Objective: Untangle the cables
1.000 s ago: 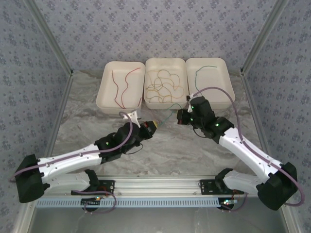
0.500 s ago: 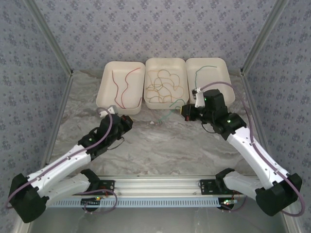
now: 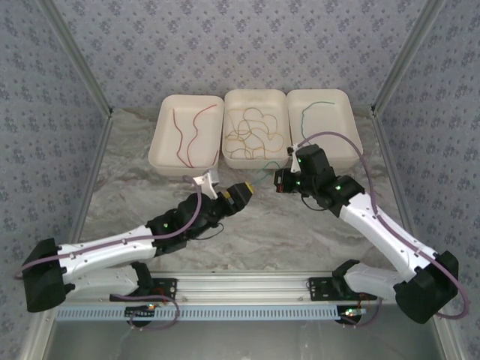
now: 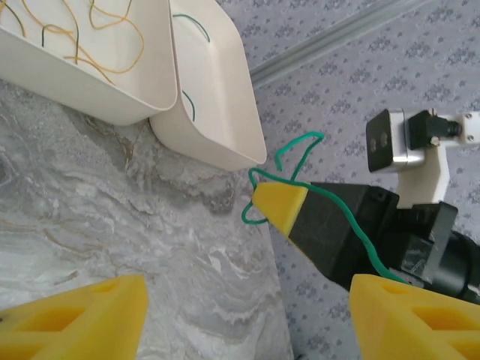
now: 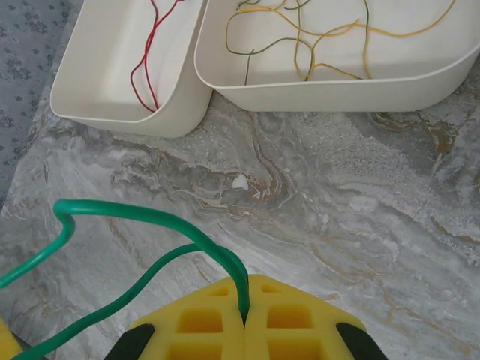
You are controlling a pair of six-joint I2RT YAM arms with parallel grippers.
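Cable (image 5: 135, 213) pinched in my right claw (image 5: 246, 319) (a thin green one, looped) hangs over the table (image 3: 247, 232) near the trays (image 3: 255, 94); my left claw (image 4: 247, 300) stands spread just beside it.

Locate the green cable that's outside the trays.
In the right wrist view, the green cable is pinched in the shut right pincer, over the marble table just in front of the middle tray.

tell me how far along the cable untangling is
Done: red cables lie alone in the left tray, one green cable in the right tray. In hand: the right tool is shut on a second green cable; the left tool is open nearby. Left: the yellow and green tangle in the middle tray.
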